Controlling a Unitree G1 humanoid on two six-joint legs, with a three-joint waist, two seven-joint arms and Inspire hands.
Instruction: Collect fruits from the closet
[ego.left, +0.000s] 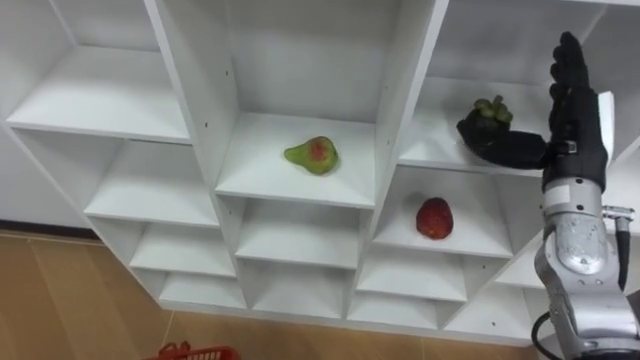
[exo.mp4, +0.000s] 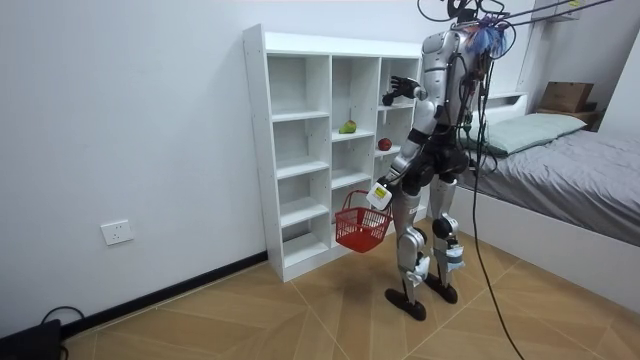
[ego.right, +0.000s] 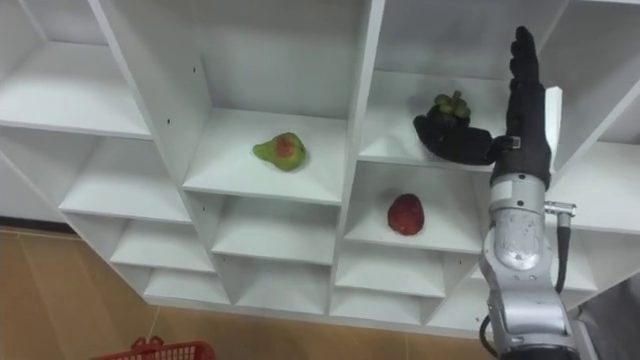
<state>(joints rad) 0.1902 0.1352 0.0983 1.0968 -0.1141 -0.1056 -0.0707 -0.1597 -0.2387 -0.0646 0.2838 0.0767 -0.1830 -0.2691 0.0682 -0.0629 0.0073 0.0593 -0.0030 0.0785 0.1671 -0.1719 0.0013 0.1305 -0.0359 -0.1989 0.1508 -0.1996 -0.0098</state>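
A dark fruit with a green top (ego.left: 487, 112) lies in the upper right compartment of the white closet (ego.left: 300, 190). My right hand (ego.left: 575, 120) is raised beside it, open, with its fingers straight up and its thumb reaching left under the fruit. A green pear with a red blush (ego.left: 312, 154) lies on the middle shelf. A red apple (ego.left: 434, 218) sits one compartment lower to the right. My left hand (exo.mp4: 384, 186) hangs low, shut on the handle of a red basket (exo.mp4: 362, 225), whose rim (ego.left: 190, 352) shows at the bottom edge.
I stand close in front of the closet (exo.mp4: 330, 150), which is against a white wall. Its other compartments hold nothing. A bed (exo.mp4: 570, 180) stands at the room view's right behind me. The floor is wood (ego.left: 80, 300).
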